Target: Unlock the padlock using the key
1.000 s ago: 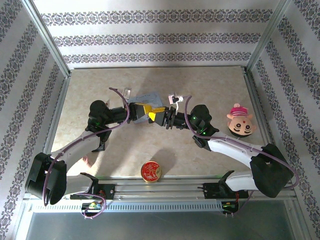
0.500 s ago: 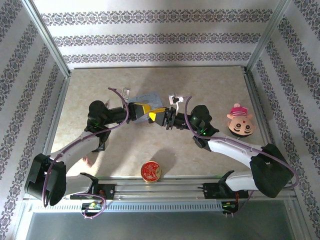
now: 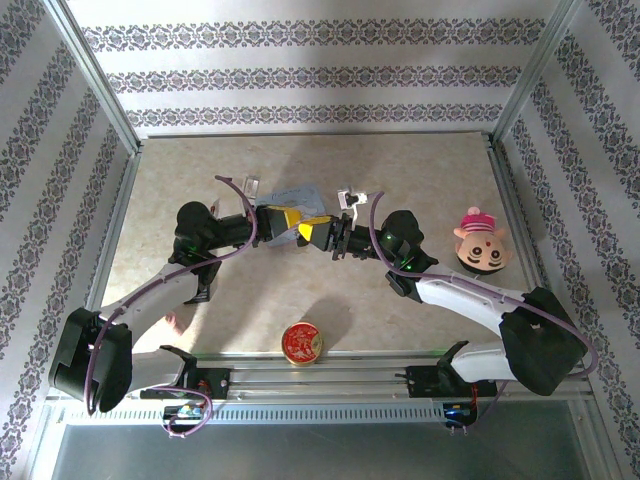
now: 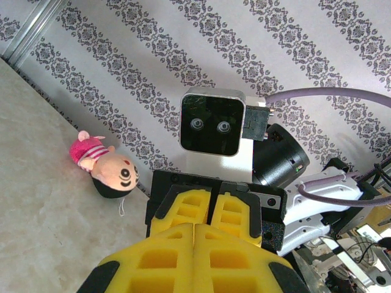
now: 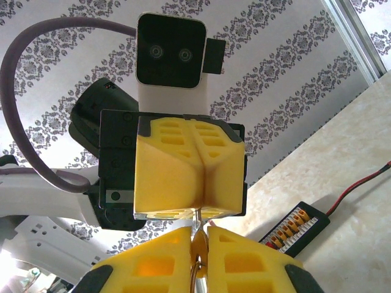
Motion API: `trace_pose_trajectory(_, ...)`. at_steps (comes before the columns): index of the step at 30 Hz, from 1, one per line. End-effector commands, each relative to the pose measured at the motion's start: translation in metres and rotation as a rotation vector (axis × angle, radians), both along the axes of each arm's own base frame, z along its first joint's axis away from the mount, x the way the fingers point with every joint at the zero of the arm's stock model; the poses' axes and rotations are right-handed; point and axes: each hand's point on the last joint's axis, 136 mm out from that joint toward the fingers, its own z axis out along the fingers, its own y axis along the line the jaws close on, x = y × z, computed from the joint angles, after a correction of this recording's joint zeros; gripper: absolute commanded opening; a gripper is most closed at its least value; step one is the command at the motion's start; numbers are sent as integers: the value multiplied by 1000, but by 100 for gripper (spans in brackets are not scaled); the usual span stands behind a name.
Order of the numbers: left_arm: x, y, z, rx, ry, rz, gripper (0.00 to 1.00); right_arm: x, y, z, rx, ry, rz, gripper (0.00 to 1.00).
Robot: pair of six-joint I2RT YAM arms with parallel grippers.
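Both grippers meet tip to tip in mid-air over the table's middle. My left gripper has its yellow fingers pressed together on the tip of the key's shaft, which is almost wholly hidden; just a thin shiny edge shows at the fingertips. Facing it, my right gripper is shut on the key. The key's brassy head and ring sit between the right fingers. Its thin shaft runs straight into the seam of the left fingertips. In the left wrist view the left gripper touches the right gripper.
A pastel-blue box lies on the table just behind the grippers. A round red-and-gold tin sits near the front edge. A plush doll lies at the right. A black connector strip rests on the table.
My right gripper's fingers have tightened on the key. The left arm has stayed put.
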Motion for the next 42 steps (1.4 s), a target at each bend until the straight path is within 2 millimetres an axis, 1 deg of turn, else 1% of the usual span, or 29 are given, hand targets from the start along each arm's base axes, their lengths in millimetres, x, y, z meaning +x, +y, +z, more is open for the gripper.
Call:
trace_pose_trajectory(1,5,12,13,-33,-51,60,0,-6,-6,6,22,-32,10,7)
trace_pose_trajectory(5,8,14,12,-36,-41,75,0,-6,-8,7,26,-36,6,0)
trace_pose_trajectory(11,13,18,10,-43,-24,107,0,-1,-14,6,29,-24,-37,0)
trace_pose_trajectory(12,14,19,9,-42,-18,116,7,0,-15,4,28,-18,-49,0)
trace_pose_trajectory(13,16,20,8,-42,-10,125,20,3,-17,2,25,-8,-67,0)
trace_pose_trajectory(14,18,22,6,-40,6,142,36,7,-19,-1,15,8,-87,0)
trace_pose_trajectory(15,22,23,4,-36,24,162,49,10,-21,-6,1,26,-105,0)
trace_pose_trajectory(16,26,26,0,-30,52,193,63,15,-23,-13,-20,43,-128,0)
trace_pose_trajectory(18,36,34,-10,-4,116,276,82,23,-28,-31,-77,97,-182,0)
trace_pose_trajectory(19,40,38,-18,23,149,324,97,26,-31,-41,-107,123,-204,0)
trace_pose_trajectory(20,45,45,-25,55,171,384,99,27,-33,-48,-130,140,-220,0)
trace_pose_trajectory(22,49,58,-36,125,190,487,99,29,-37,-60,-164,169,-250,0)
trace_pose_trajectory(26,51,88,-63,320,235,729,99,36,-53,-88,-260,234,-352,0)
trace_pose_trajectory(27,51,92,-68,354,241,766,99,37,-56,-92,-277,244,-369,0)
trace_pose_trajectory(29,49,95,-79,416,255,816,99,38,-63,-104,-310,267,-405,0)
trace_pose_trajectory(32,48,88,-97,509,283,847,99,38,-73,-121,-366,308,-456,0)
trace_pose_trajectory(34,48,77,-109,575,290,846,99,37,-79,-132,-402,337,-482,0)
trace_pose_trajectory(37,49,66,-130,692,305,872,99,35,-87,-147,-452,367,-515,0)
trace_pose_trajectory(38,49,62,-139,732,313,877,99,34,-89,-150,-462,371,-520,0)
trace_pose_trajectory(42,52,41,-165,783,371,839,99,29,-95,-160,-491,380,-531,0)
